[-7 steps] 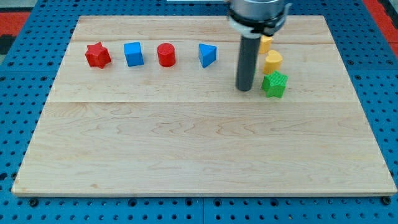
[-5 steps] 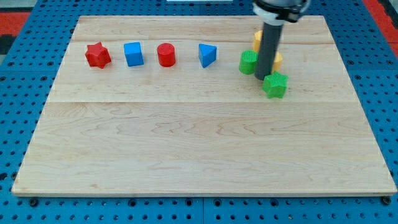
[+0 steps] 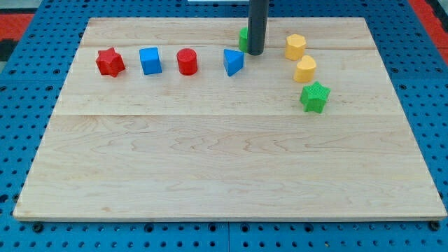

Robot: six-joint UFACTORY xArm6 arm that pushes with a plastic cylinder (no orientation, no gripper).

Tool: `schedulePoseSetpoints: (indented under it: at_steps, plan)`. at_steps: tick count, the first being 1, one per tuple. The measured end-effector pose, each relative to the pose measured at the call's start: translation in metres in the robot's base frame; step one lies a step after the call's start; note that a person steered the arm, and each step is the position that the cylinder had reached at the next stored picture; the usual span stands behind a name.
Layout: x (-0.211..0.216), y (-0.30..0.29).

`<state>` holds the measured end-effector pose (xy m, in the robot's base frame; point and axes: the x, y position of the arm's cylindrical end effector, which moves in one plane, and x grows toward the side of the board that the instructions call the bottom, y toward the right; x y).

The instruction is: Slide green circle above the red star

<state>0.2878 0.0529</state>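
you have no gripper to open or close here, only the straight dark rod, and my tip (image 3: 255, 53) sits near the view's top of the pale wooden worktop (image 3: 224, 168). the green plastic circle (image 3: 243, 38) is pressed against the rod on the side toward the view's left, mostly hidden behind it, so you see only a sliver of green and its round shape cannot be made out here. just below my tip and slightly toward the view's left lies the blue plastic triangle (image 3: 233, 61), close but apart from the rod. further toward the view's left from my tip runs a row: the red plastic cylinder (image 3: 187, 61), then the blue plastic cube (image 3: 150, 60), then the red plastic star (image 3: 110, 61), which is well apart from the green circle. toward the view's right of my tip sits a yellow plastic block (image 3: 295, 46), with a second yellow plastic block (image 3: 305, 68) below it, and the green plastic star (image 3: 314, 96) lowest of that group.
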Motion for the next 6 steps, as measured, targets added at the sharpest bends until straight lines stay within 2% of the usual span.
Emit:
schedulePoseSetpoints:
  at_steps: [3,4,5,6]
  plan:
    - [0.0,0.006]
    - [-0.031,0.039]
    - [-0.033,0.019]
    - [-0.033,-0.031]
